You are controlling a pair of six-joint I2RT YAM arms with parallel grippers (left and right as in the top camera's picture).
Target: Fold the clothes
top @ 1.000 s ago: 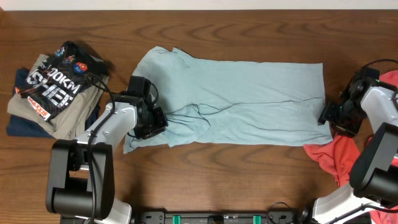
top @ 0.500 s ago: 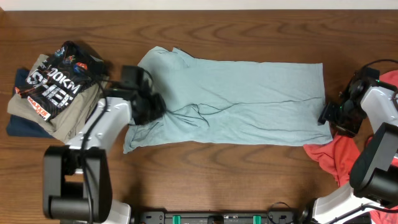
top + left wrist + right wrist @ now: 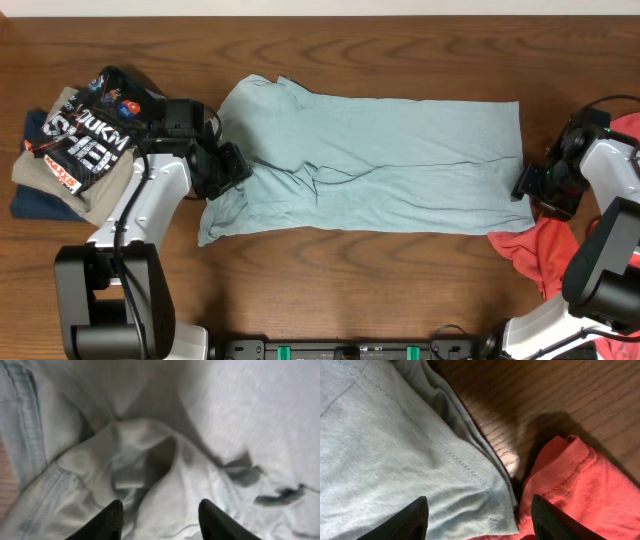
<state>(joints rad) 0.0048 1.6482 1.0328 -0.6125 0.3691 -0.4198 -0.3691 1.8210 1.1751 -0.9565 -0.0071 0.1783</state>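
Note:
The pale blue-grey T-shirt (image 3: 390,160) lies folded lengthwise across the middle of the table, with a bunched sleeve at its left end. My left gripper (image 3: 226,170) is open over that rumpled left end; in the left wrist view its fingertips (image 3: 114,510) straddle creased cloth (image 3: 150,455) without closing on it. My right gripper (image 3: 528,188) is open at the shirt's lower right corner; the right wrist view shows the hemmed corner (image 3: 485,490) between its fingers.
A stack of folded garments topped by a black tee with white lettering (image 3: 85,135) sits at the far left. A red garment (image 3: 545,255) lies at the right edge, touching the shirt's corner (image 3: 570,485). Bare wooden table (image 3: 350,280) lies in front.
My left gripper has moved up and to the left along the shirt's left end, and the cloth there has bunched up. The right arm has not moved.

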